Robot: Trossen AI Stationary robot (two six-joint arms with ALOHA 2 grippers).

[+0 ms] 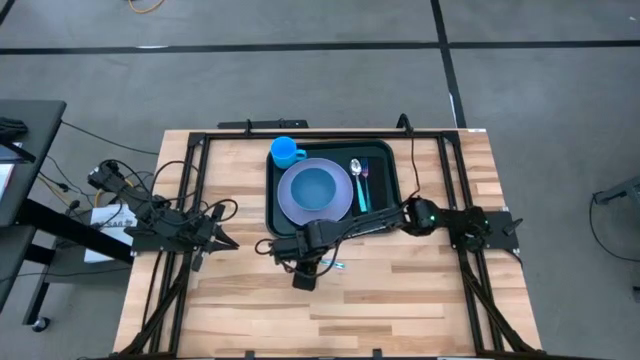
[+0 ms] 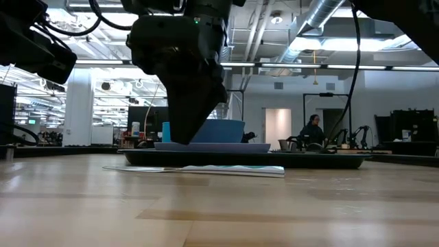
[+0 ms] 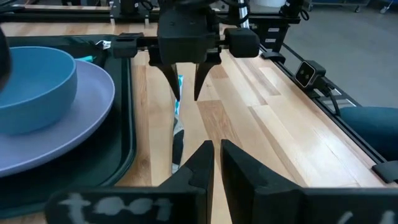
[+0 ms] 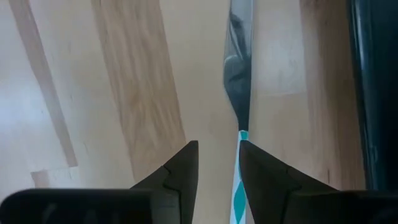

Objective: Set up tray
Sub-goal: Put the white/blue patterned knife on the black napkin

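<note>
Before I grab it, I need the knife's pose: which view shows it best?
The right wrist view: the knife runs lengthwise beyond the open right gripper. The left wrist view shows it foreshortened, the low view edge-on, the high view only a sliver.

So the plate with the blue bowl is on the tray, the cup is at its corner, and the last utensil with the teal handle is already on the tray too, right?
Not quite. The plate with the bowl is on the tray and the cup stands at its corner, but that teal-handled utensil lies on the wooden table beside the tray, under the right gripper, whose fingers stand apart. The left wrist view shows it.
</note>
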